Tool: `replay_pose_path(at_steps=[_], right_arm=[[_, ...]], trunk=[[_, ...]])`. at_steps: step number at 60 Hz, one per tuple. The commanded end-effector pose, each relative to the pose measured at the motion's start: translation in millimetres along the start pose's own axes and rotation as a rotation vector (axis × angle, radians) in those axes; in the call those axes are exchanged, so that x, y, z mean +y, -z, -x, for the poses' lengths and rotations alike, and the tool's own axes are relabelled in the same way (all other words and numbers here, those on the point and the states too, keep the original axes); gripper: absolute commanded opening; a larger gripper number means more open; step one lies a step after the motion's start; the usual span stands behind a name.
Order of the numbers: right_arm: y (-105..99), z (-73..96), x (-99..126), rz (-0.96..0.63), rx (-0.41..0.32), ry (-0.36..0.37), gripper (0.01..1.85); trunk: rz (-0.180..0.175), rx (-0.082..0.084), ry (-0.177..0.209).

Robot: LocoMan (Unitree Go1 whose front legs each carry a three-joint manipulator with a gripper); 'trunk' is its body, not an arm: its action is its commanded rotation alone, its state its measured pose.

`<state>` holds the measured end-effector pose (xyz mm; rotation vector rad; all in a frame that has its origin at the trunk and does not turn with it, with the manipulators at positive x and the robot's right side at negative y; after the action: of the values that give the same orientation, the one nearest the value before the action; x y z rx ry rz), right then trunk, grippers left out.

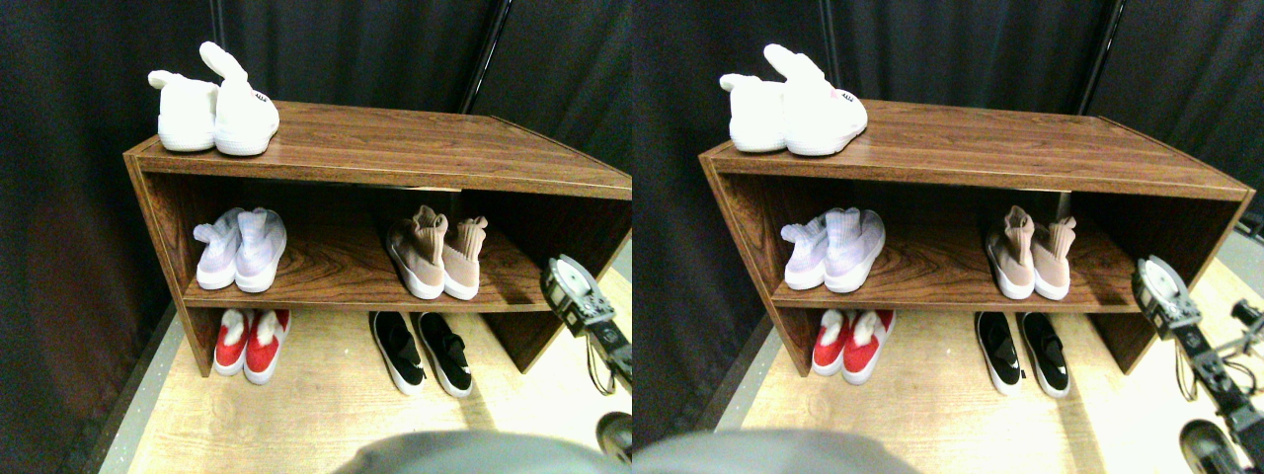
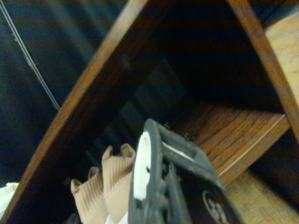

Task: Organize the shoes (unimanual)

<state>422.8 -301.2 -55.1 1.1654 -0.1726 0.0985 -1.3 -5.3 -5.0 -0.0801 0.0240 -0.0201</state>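
The tan knit sneakers [image 1: 434, 259] stand side by side on the middle shelf, right of centre, toes toward me. They also show in the wrist view as tan ribbed collars [image 2: 105, 184] beyond the dark jaw frame. The black slip-ons [image 1: 423, 353] lie as a pair on the floor under that shelf, toes pointing toward me. My right gripper [image 1: 571, 286] hovers off the shelf's right front corner, right of the tan sneakers and apart from them. It holds nothing that I can see. In the wrist view the gripper [image 2: 152, 154] points into the middle compartment.
The wooden shoe rack [image 1: 395, 148] stands against a black curtain. White bunny-ear slippers [image 1: 215, 104] sit on its top at the left. Lavender knit sneakers [image 1: 242, 249] are on the middle shelf's left, with red slippers [image 1: 252, 341] below on the light wood floor [image 1: 316, 415].
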Motion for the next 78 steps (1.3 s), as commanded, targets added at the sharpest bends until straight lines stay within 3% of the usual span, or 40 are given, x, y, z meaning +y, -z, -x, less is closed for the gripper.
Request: replay_pose_path(at_steps=[1, 9, 19, 38, 43, 52, 55, 59, 62, 69, 78], right_arm=[[-0.8, 16.9, 12.1, 0.013, -0.007, -0.049, 0.06], [1.7, 28.4, 10.1, 0.015, 0.014, -0.068, 0.06], [10.2, 37.2, -7.6, -0.037, 0.066, -0.041, 0.06], [40.4, 46.1, -48.9, -0.126, 0.082, 0.117, 0.06], [46.0, 39.8, -69.4, -0.144, 0.114, 0.157, 0.06], [51.9, 27.1, -99.2, -0.154, 0.038, 0.243, 0.06], [53.1, 21.4, -110.3, -0.137, 0.073, 0.241, 0.06], [53.6, 16.6, -119.1, -0.162, 0.061, 0.264, 0.06], [54.6, 10.8, -130.2, -0.182, 0.011, 0.298, 0.06], [53.5, 0.2, -145.8, -0.174, 0.009, 0.300, 0.06], [52.9, -12.8, -160.0, -0.211, -0.072, 0.377, 0.06]], trunk=[[0.025, 0.005, 0.001], [0.026, 0.010, -0.003], [0.028, 0.022, -0.011], [0.035, 0.045, -0.031], [0.036, 0.048, -0.033], [0.039, 0.055, -0.036], [0.042, 0.055, -0.039], [0.044, 0.057, -0.042], [0.044, 0.057, -0.042], [0.046, 0.057, -0.047], [0.046, 0.056, -0.052]])
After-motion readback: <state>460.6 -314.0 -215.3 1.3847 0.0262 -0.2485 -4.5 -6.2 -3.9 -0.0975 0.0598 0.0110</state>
